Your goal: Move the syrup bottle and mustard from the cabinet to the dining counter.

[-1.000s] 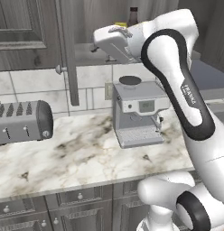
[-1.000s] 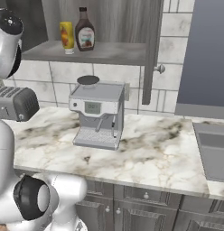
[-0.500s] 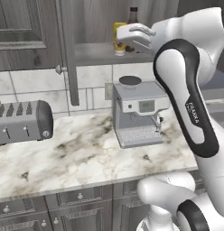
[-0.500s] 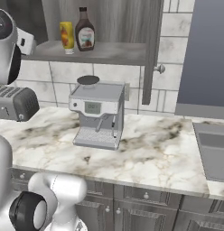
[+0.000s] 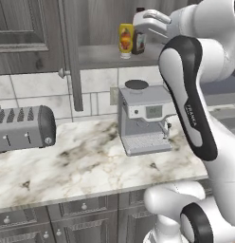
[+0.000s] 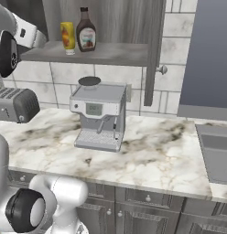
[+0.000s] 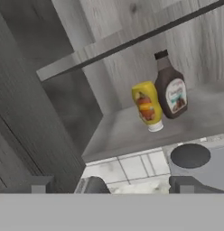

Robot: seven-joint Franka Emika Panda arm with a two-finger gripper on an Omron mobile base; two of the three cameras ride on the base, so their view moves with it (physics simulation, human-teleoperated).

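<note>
Gripper (image 7: 111, 186), jaws spread wide and empty, faces the cabinet (image 7: 37, 108) shelf; upright mustard (image 7: 147, 105) and syrup (image 7: 171, 88) stand ahead, upper right of centre.

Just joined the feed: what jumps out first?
The mustard and the syrup bottle stand side by side on the open cabinet shelf. The open end effector is up beside them. Below, a coffee machine sits on the marble counter.
</note>
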